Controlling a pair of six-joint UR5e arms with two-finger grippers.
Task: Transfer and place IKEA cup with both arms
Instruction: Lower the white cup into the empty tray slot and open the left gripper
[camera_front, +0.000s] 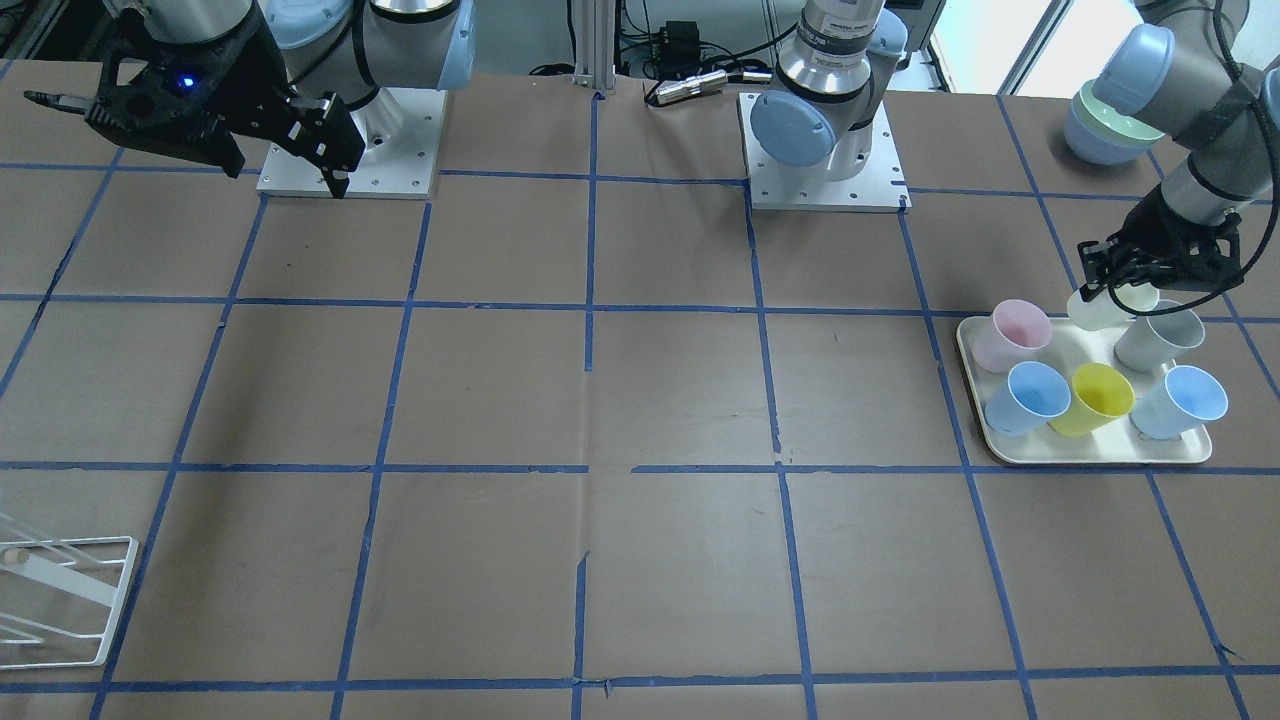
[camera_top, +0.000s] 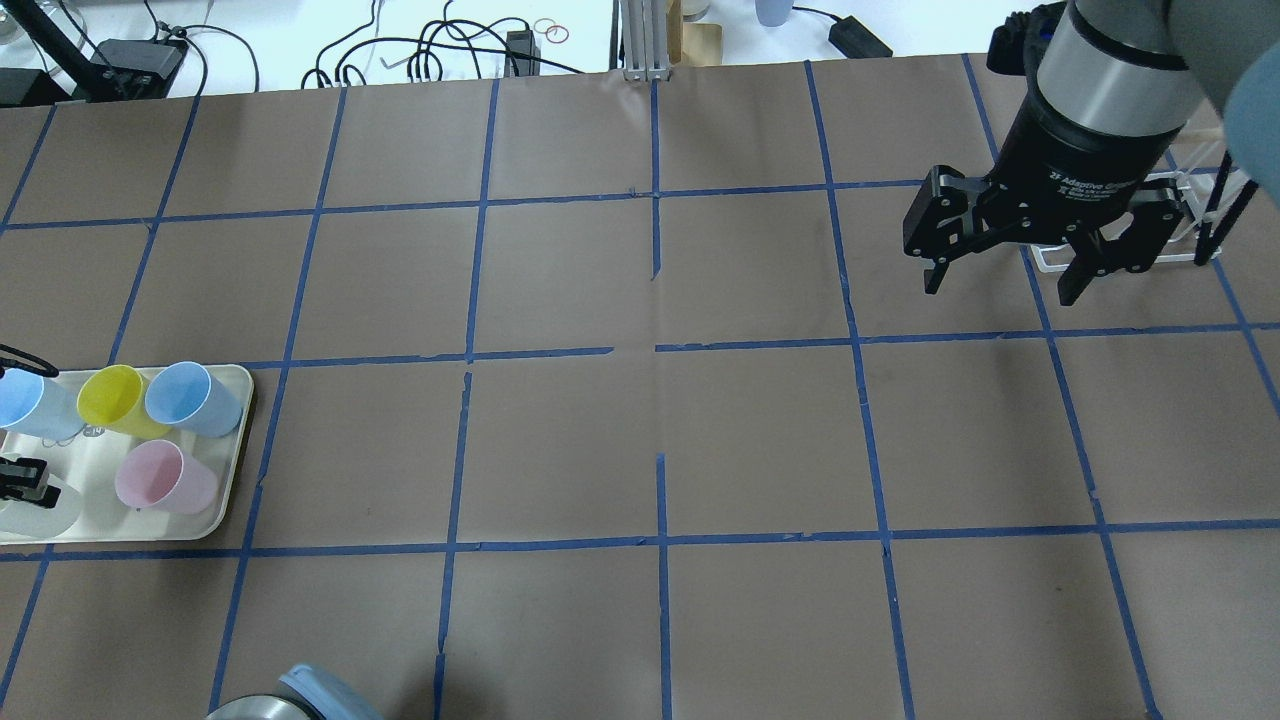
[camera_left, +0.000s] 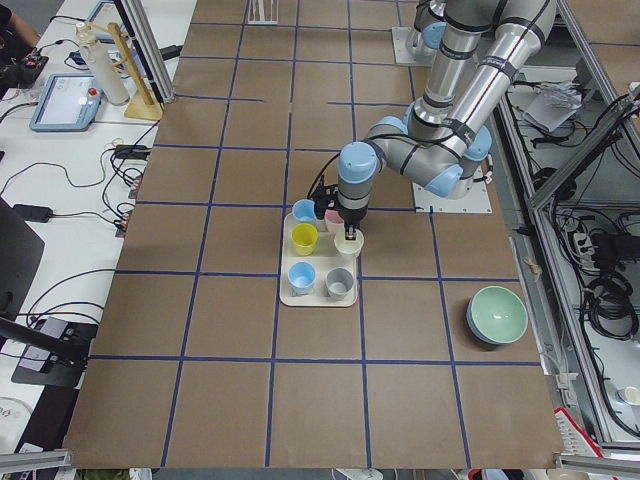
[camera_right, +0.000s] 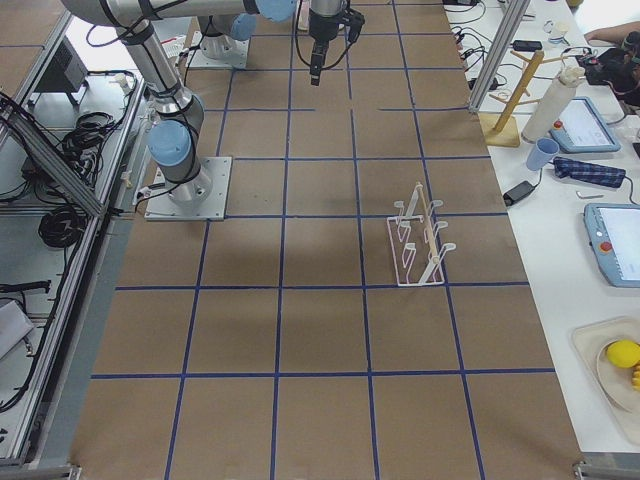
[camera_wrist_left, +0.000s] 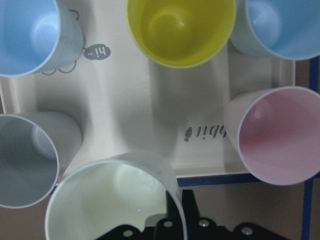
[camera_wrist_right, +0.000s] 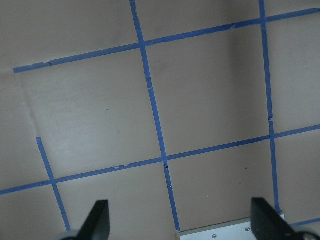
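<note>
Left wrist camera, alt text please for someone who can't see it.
The left gripper's fingers pinch the rim of a white IKEA cup over a cream tray holding a yellow cup, pink cup, grey cup and two blue cups.

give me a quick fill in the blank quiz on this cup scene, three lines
The IKEA cup is gripped at its rim by the robot's ____ arm.
The right gripper is open and holds ____.
The tray carries ____ blue cups.
Missing words: left; nothing; two.
</note>
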